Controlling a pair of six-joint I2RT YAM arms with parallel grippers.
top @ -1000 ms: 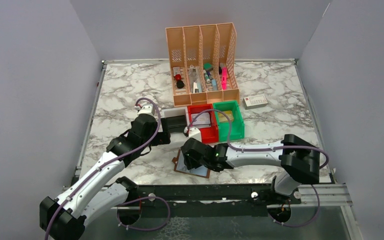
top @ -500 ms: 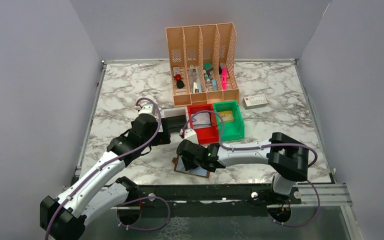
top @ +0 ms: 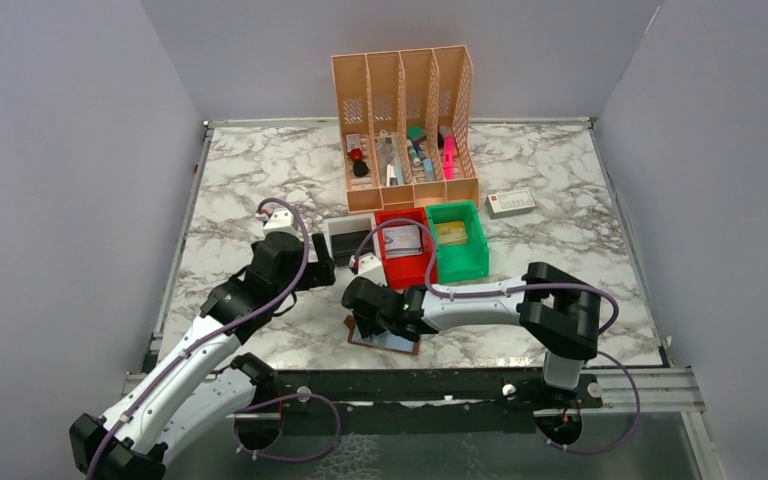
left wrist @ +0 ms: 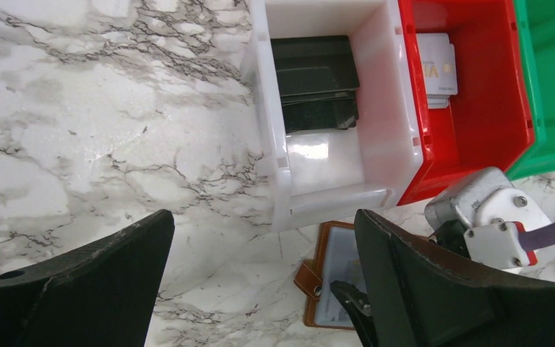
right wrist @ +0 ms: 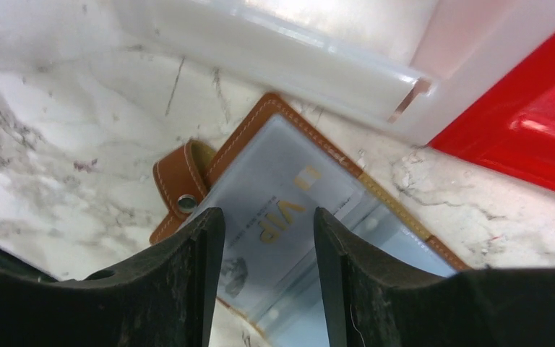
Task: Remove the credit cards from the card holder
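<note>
The brown card holder (top: 388,338) (left wrist: 323,253) lies open on the marble just in front of the white bin. A pale credit card (right wrist: 289,188) marked VIP rests in its clear sleeve, beside the snap strap (right wrist: 181,181). My right gripper (top: 365,318) (right wrist: 269,217) hovers right over that card, open, one fingertip on each side, gripping nothing. More credit cards (left wrist: 435,69) (top: 400,238) lie in the red bin (top: 407,272). The left gripper (top: 325,270) (left wrist: 264,217) hangs wide open over bare marble left of the holder.
A white bin (left wrist: 332,195) holds a black case (left wrist: 314,79). A green bin (top: 460,262) stands right of the red one. Behind them rises an orange file organizer (top: 405,100). A white box with a red end (top: 511,203) lies at the back right.
My right arm has slid left across the card holder, and its jaws have parted slightly. The left arm has drawn back a little to the left, still wide open.
</note>
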